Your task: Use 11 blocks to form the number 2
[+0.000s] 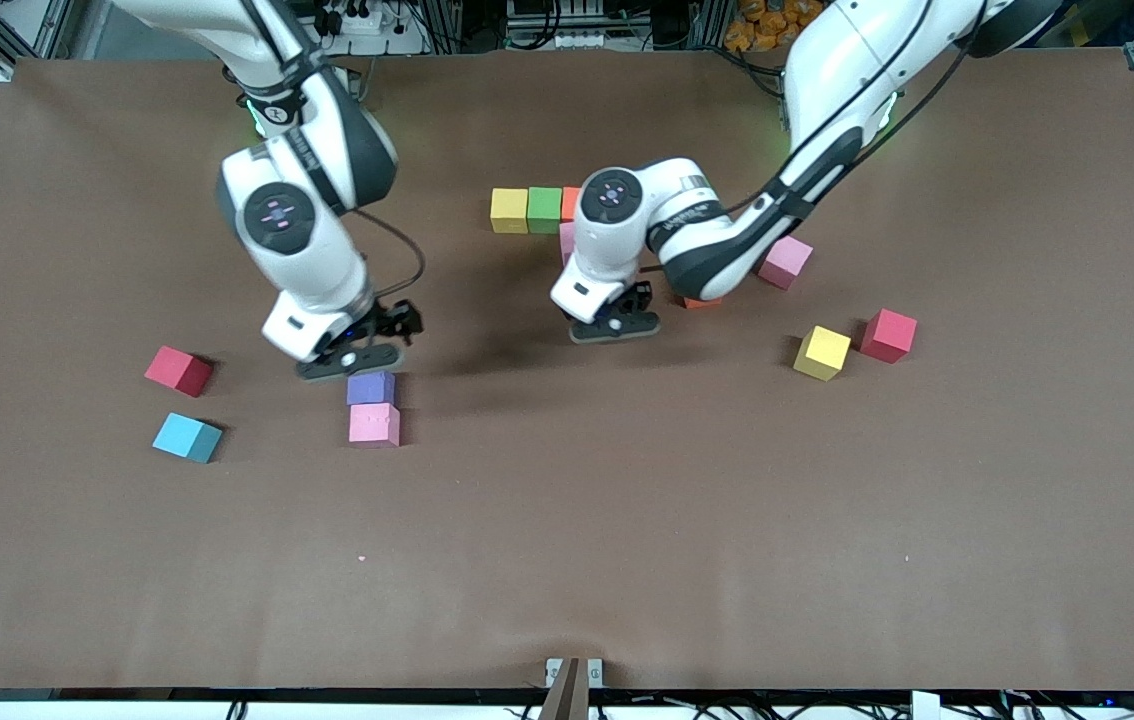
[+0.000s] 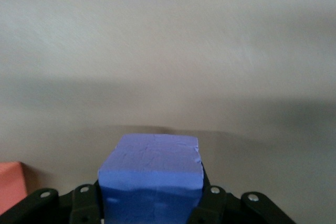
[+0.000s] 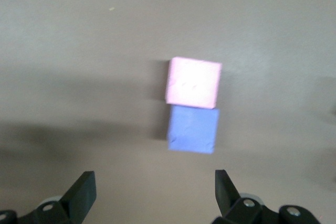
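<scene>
**Two robot arms over a brown counter scattered with coloured foam cubes**

The blocks are small matte cubes, all one size, with soft edges. The start of the number 2 (image 1: 537,210) sits toward the robots' bases, near the middle of the counter (image 1: 627,540): a yellow block (image 1: 509,210), a green block (image 1: 544,209) and an orange block (image 1: 570,203) touching in one row, with a pink block (image 1: 566,242) just below the orange one, mostly hidden by the left arm.

The left claw (image 1: 617,322) hangs over the counter just in front of that row, clamped on a purple-blue block (image 2: 151,179), which shows at the bottom middle of its wrist view. The right claw (image 1: 355,356) hovers with its fingers (image 3: 81,195) spread apart over a purple block (image 1: 371,388), which touches a pink cube (image 1: 374,424) nearer the camera.

Loose cubes: toward the right arm's end, one red (image 1: 179,370) and one cyan (image 1: 187,437); toward the left arm's end, one pink (image 1: 785,261), one yellow (image 1: 822,352), one red (image 1: 888,334), plus an orange sliver (image 1: 699,301) under the left arm.

No readable writing on the blocks.
</scene>
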Motion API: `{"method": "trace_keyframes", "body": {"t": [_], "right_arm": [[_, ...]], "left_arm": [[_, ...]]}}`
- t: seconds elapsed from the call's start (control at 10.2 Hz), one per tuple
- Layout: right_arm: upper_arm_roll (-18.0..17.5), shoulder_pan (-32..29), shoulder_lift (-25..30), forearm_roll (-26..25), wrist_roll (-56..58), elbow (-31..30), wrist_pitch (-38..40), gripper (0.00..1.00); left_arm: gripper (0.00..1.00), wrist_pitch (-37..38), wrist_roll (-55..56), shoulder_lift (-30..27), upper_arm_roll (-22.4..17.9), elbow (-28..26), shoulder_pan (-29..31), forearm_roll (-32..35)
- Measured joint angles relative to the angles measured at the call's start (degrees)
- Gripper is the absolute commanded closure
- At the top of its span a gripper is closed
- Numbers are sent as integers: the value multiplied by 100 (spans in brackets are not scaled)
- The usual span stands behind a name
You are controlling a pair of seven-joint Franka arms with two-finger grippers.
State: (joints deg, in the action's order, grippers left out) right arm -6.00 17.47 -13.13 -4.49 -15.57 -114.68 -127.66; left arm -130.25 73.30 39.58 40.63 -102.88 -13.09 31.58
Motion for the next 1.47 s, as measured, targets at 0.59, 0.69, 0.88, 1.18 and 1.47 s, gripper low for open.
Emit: {"method": "trace_keyframes", "body": {"t": [0.59, 0.69, 0.88, 1.18, 1.47], "right_arm": [[0, -509, -48, -9, 344, -414, -943, 0], [0, -640, -76, -9, 454, -645, -1353, 0], [-1, -866, -108, -11, 655, -824, -1601, 0], [0, -1096, -97, -11, 916, -823, -1622, 0], [-43, -1096, -82, -11, 921, -846, -1617, 0]], "left_arm": [[68, 26, -27, 269, -121, -76, -523, 19], [68, 39, -32, 270, -123, -152, -523, 23], [68, 39, -33, 270, -122, -278, -528, 25], [67, 38, -33, 269, -115, -283, -549, 25], [66, 31, -33, 269, -109, -275, -587, 25]]}}
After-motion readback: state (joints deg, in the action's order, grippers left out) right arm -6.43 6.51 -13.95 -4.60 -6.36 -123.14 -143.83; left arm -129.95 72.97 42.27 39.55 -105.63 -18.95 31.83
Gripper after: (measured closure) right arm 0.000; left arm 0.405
